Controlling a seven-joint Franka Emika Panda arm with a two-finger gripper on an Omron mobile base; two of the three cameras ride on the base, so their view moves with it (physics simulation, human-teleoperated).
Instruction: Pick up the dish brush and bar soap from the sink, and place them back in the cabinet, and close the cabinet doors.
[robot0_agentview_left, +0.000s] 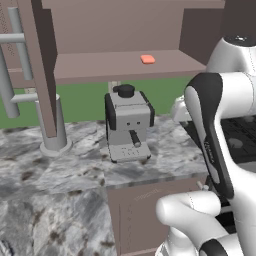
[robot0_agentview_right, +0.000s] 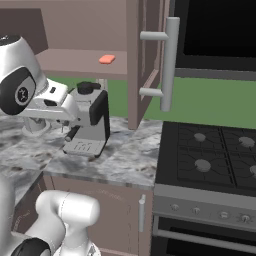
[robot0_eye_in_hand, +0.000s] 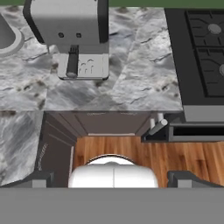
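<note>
The small flat salmon-pink bar soap (robot0_agentview_left: 147, 59) lies on the plain taupe-brown shelf of the open wall cabinet (robot0_agentview_left: 115, 67), towards the shelf's right end as the left base view has it — the same soap sits about midway between the shelf's front and back edges in the right base view (robot0_agentview_right: 106, 59). Both tall taupe-brown recessed-panel cabinet doors stand swung out towards the cameras: one at the left (robot0_agentview_left: 42, 60) with its long silver bar handle (robot0_agentview_left: 10, 65), the other edge-on at the right (robot0_agentview_right: 136, 65).

Below the shelf, a boxy grey coffee machine with black sides (robot0_agentview_left: 128, 125) stands on the grey-veined marble counter (robot0_agentview_left: 55, 170), with a strip of green wall behind it. A black gas cooktop (robot0_agentview_right: 210, 155) adjoins the counter on the right, above a steel oven front with knobs.

The gripper (robot0_eye_in_hand: 111, 179) hangs out in front of the counter edge, looking down on the coffee machine, the brown base cabinets and a wooden floor. Its two dark fingertips (robot0_eye_in_hand: 41, 179) stand at opposite sides of the hand view — wide apart, with nothing between them.
</note>
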